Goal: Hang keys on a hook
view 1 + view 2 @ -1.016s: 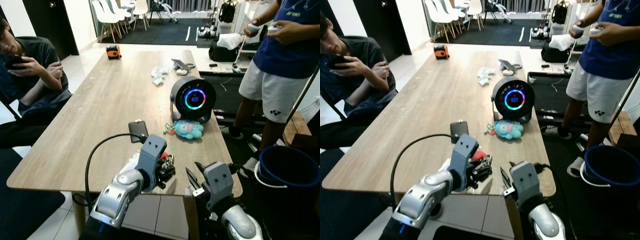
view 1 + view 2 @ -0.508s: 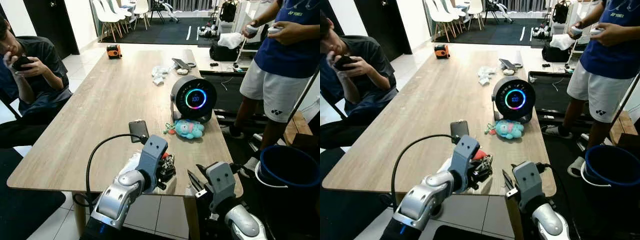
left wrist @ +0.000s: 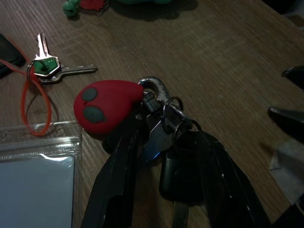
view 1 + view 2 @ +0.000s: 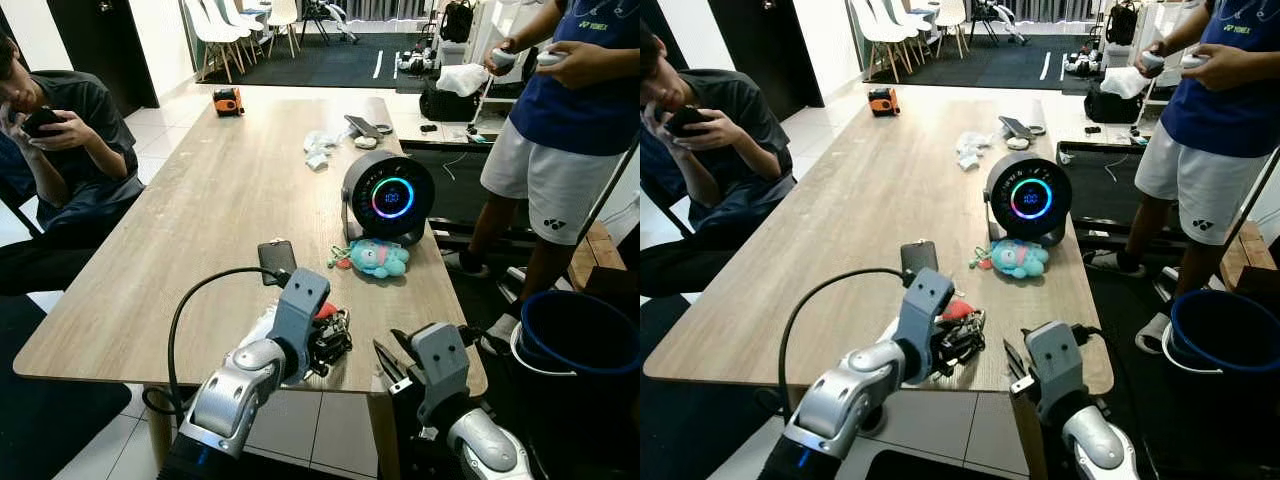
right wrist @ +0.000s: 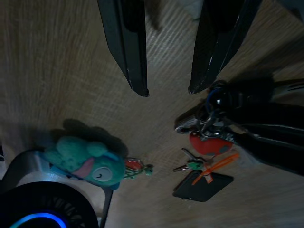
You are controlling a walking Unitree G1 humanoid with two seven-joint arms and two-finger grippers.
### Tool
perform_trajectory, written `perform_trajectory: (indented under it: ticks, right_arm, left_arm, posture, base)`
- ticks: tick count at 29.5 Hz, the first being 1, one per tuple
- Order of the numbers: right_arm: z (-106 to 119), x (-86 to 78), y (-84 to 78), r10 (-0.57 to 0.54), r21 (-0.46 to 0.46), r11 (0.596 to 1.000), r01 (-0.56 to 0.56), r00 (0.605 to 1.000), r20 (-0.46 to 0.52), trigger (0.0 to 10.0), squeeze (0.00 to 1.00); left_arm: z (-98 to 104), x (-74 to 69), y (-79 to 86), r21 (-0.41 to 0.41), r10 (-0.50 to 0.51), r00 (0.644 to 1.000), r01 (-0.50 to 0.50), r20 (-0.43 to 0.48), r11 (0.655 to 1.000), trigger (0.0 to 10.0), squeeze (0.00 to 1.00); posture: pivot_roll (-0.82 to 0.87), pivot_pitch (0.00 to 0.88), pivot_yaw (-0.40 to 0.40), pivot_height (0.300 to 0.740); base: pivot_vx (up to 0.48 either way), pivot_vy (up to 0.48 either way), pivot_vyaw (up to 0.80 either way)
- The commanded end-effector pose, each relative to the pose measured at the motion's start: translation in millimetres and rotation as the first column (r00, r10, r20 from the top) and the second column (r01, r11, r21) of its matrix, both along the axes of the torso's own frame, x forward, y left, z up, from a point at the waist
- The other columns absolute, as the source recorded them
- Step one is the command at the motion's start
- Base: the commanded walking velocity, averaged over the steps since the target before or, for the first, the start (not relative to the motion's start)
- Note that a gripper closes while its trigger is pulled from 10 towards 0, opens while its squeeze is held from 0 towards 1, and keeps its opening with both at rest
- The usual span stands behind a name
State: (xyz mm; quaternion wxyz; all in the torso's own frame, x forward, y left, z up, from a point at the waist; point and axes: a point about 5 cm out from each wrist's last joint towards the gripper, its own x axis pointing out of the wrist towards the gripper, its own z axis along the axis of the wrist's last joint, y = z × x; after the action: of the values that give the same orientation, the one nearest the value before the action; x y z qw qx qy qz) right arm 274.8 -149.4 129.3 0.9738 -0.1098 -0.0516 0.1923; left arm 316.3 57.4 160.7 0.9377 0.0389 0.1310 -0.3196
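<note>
Left gripper [image 3: 164,190] fingers parted around bunch of keys with red oval fob [image 3: 107,107], near front edge of wooden table [image 4: 200,210]. Right gripper [image 5: 166,90] parted, empty, just beside.

A: Room? Long wood-grain table [image 4: 200,220] runs near to far, pale tile floor [image 4: 165,125] on its left.

B: Far end: dark rug [image 4: 320,60], white chairs [image 4: 225,25] grouped at far left. Black door [image 4: 100,45] in the left wall.

A: People: one seated at left [image 4: 60,150], dark shirt, phone at the face; one standing at right [image 4: 565,120], blue shirt, white shorts.

B: Blue bucket [image 4: 580,340] near right. Even indoor light, soft shadows.
</note>
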Motion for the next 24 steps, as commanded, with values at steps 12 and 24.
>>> perform_trajectory:
  ticks: [12, 24]
  right_arm:
    - [-6.6, 0.2, -0.8, -0.003, 0.0, 1.0, 0.003, 0.999, -0.032, 10.0, 0.0]
    - [-7.1, 1.4, -0.9, 0.001, -0.005, 1.0, -0.002, 0.999, -0.036, 10.0, 0.0]
  left_arm:
    - [-5.0, -4.8, -5.7, -0.019, -0.005, 0.999, 0.004, -0.039, 1.0, 5.9, 0.0]
    - [-4.0, -7.0, -12.4, -0.052, -0.013, 0.999, 0.01, -0.053, 0.999, 3.5, 0.0]
  posture:
    - [0.01, 0.185, 0.075, 0.74]
    - [0.01, 0.194, 0.069, 0.74]
  base:
    - [0.0, 0.0, 0.0]
    - [0.0, 0.0, 0.0]
